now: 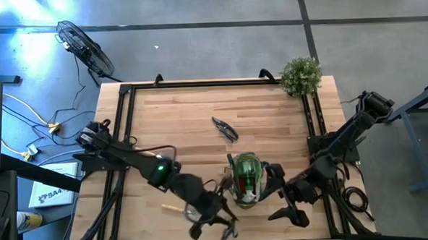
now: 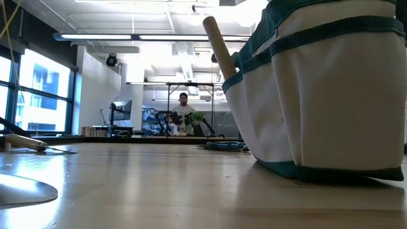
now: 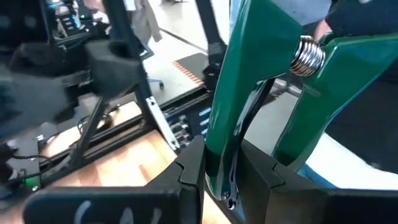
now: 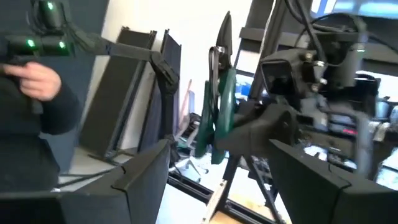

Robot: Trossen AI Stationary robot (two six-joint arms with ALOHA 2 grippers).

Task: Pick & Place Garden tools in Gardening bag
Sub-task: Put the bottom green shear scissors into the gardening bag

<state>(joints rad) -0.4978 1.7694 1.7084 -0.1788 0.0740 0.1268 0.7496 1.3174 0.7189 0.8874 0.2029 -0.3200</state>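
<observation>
My left gripper [image 1: 217,220] is near the table's front edge, left of the gardening bag [image 1: 247,178], and is shut on green-handled pruning shears [image 3: 261,93]. The right wrist view shows the shears [image 4: 216,118] held upright. My right gripper [image 1: 290,215] is open and empty to the right of the bag, near the front edge. The beige bag with green trim [image 2: 331,95] stands on its base, with green and red items inside and a wooden handle [image 2: 219,44] sticking out of it. Dark-handled shears [image 1: 225,128] lie flat mid-table. A wooden-handled tool [image 1: 173,206] lies flat left of my left gripper. My left gripper pinches the green handles of the shears [image 3: 219,163] between its two fingers, below the coil spring [image 3: 308,55]. The fingers lie across the handles. The shears stand upright with the blade tips up [image 4: 227,28], lifted clear of the table.
A bushy green plant [image 1: 301,74] stands at the far right corner. A black frame [image 1: 127,124] runs along the table's edges. A person's hand [image 4: 31,81] shows beyond the table in the right wrist view. Another person [image 2: 183,108] sits far back in the room.
</observation>
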